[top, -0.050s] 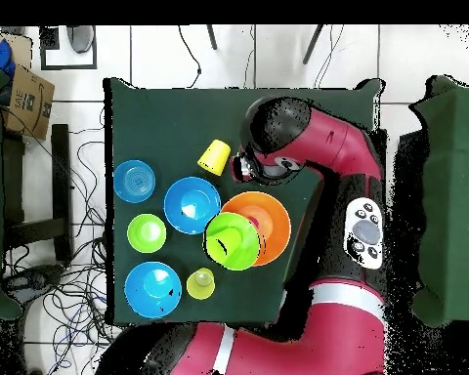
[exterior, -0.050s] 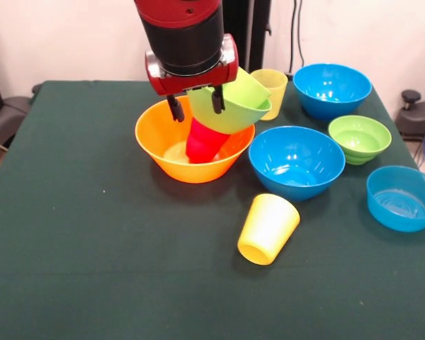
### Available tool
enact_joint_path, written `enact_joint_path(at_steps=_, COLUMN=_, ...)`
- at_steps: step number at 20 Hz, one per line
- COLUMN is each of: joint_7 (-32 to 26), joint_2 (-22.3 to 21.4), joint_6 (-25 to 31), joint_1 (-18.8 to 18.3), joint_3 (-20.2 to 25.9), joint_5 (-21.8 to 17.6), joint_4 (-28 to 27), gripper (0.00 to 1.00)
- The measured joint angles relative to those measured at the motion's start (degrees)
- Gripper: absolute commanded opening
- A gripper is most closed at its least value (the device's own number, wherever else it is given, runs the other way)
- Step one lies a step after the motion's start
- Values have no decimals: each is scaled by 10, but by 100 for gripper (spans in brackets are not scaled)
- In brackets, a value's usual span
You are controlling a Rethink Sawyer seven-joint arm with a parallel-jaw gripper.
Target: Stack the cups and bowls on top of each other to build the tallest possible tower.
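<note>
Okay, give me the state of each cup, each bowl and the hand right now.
hand: shut on large green bowl rim
large green bowl: held tilted above orange bowl
orange bowl: upright
red cup: inside orange bowl
yellow cup: on its side
pale yellow cup: upright
other four bowls: upright

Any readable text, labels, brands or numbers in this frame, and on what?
Cardboard box on the floor at the overhead view's upper left: dark print on its side, too small and blurred to read.
Robot arm: a pale panel of dark buttons, no legible lettering.
Cups, bowls and table: no text.
</note>
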Motion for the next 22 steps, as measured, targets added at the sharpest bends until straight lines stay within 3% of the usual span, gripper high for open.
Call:
enact_joint_path(at_steps=8, joint_7=0, joint_2=-1, joint_6=31, joint_1=-1, joint_3=4, joint_5=-2, joint_4=0, gripper=100)
enact_joint_path(at_steps=17, joint_7=0, joint_2=-13, joint_6=114, joint_1=-2, joint_3=10, joint_5=-4, joint_4=-3, gripper=100)
enact_joint_path(at_steps=22, joint_7=0, joint_2=-15, joint_6=120, joint_1=-2, joint_3=12, joint_5=-5, joint_4=-3, gripper=100)
